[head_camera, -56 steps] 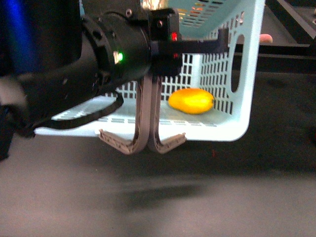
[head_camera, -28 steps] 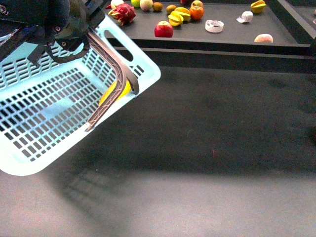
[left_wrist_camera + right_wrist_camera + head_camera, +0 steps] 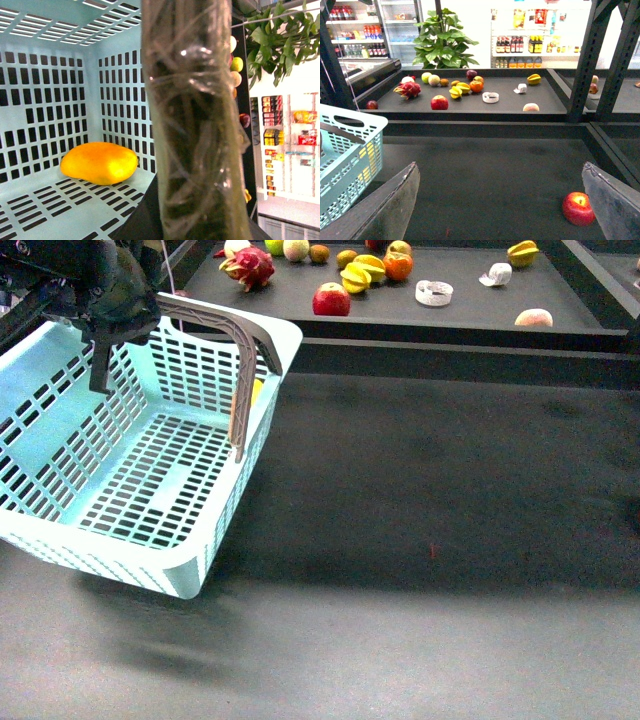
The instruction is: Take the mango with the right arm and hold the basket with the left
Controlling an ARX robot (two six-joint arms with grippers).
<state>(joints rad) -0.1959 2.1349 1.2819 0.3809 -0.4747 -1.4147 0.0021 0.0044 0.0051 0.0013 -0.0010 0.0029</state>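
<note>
The smooth yellow-orange mango (image 3: 99,163) lies lengthwise in the light-blue slotted basket (image 3: 60,455) hanging from the left gripper's (image 3: 110,300) unseen grip, far from the right gripper's (image 3: 505,210) spread, empty fingers (image 3: 395,207).

Basket (image 3: 150,480): we record a large light-blue plastic shopping basket with slotted walls and floor, an oval hand cut-out in its end wall, tilted, hanging beneath the left arm (image 3: 95,285); two grey-brown swing handles arch over its rim.

Mango (image 3: 99,163): we record a smooth oval yellow-orange fruit lying on the basket floor in a corner, against the slotted walls, just beside the handles near the left gripper.
</note>
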